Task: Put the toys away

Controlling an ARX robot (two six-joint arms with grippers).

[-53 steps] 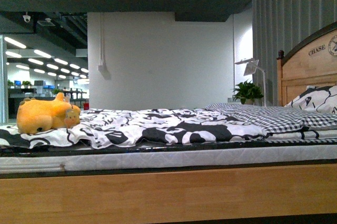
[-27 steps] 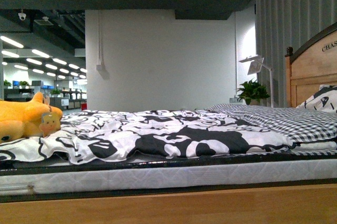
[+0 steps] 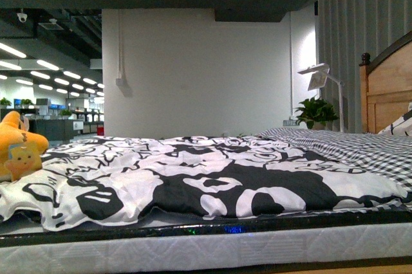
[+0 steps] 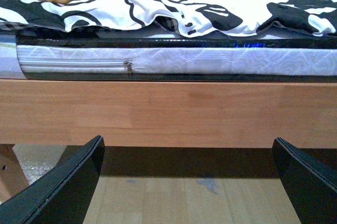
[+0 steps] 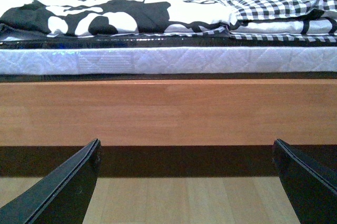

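I see the soft orange-yellow plush animal (image 3: pixel 16 148) at the far left edge of my front view, partly cut off by the frame. It lies on the rumpled black-and-white patterned duvet (image 3: pixel 193 181) that covers most of the bed. In the left wrist view the same plush sits at the upper corner, resting on the duvet near the bed's edge, one dark eye showing.

Under the duvet runs the white quilted mattress (image 4: pixel 210 61), with a zip pull on its side, and below that the plain wooden bed rail (image 4: pixel 174 111). To the right, a black-and-white checked blanket (image 3: pixel 360 148) lies toward the arched wooden headboard (image 3: pixel 386 91). A white desk lamp (image 3: pixel 318 76) and a green potted plant (image 3: pixel 315 112) stand beyond the bed against the white wall.

The left gripper (image 4: pixel 187 141) hangs low, level with the rail and above the pale wooden floor (image 4: pixel 174 203). Its black fingers (image 4: pixel 68 187) are spread wide and nothing is between them. The right gripper (image 5: pixel 185 142) faces the rail further right, below the checked blanket, its fingers (image 5: pixel 63 187) equally wide apart and empty. Both are well apart from the plush, which is up on the bed, left of the left gripper.
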